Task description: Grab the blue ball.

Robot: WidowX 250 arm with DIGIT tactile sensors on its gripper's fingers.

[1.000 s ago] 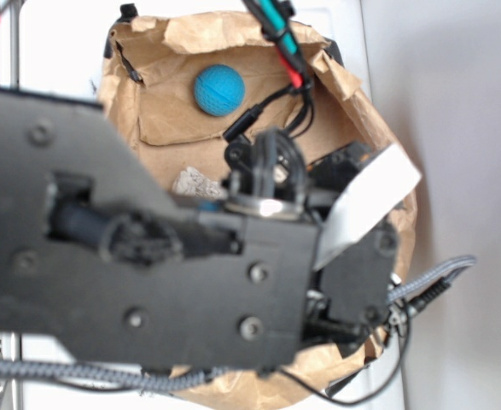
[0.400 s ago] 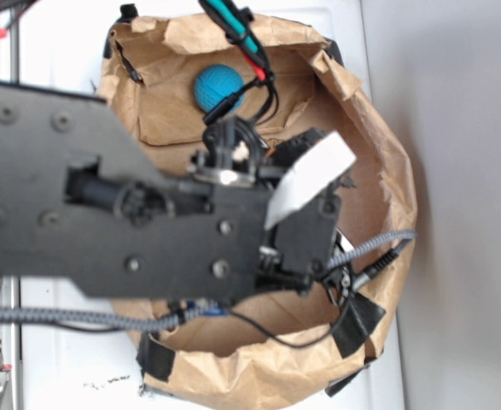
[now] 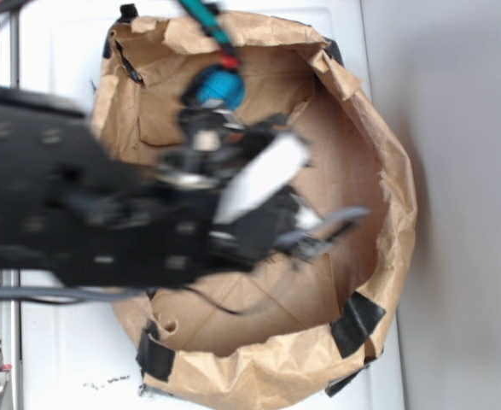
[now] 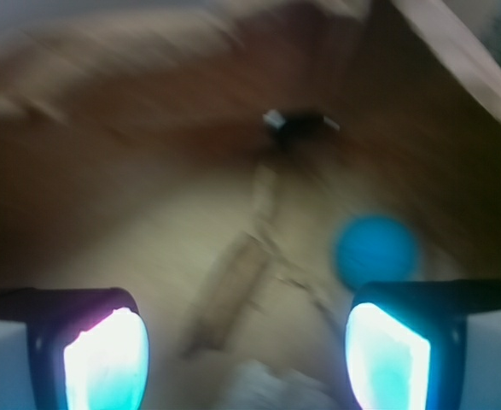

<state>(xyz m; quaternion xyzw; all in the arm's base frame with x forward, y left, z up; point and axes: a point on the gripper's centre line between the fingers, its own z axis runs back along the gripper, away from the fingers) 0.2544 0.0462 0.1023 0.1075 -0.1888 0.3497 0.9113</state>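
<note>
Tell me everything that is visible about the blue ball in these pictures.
The blue ball is small, round and turquoise-blue, with a matte look. It lies on the brown paper floor of the paper-lined basket, near its far wall. In the exterior view, cables and the blurred arm hide part of it. In the wrist view it is a blurred blue disc just above the right finger of the open gripper, not between the fingers. No surface detail can be read, and nothing grips it.

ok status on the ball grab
Gripper open, empty. Ball just ahead of one finger, not between them. Paper wad near the gap.
</note>
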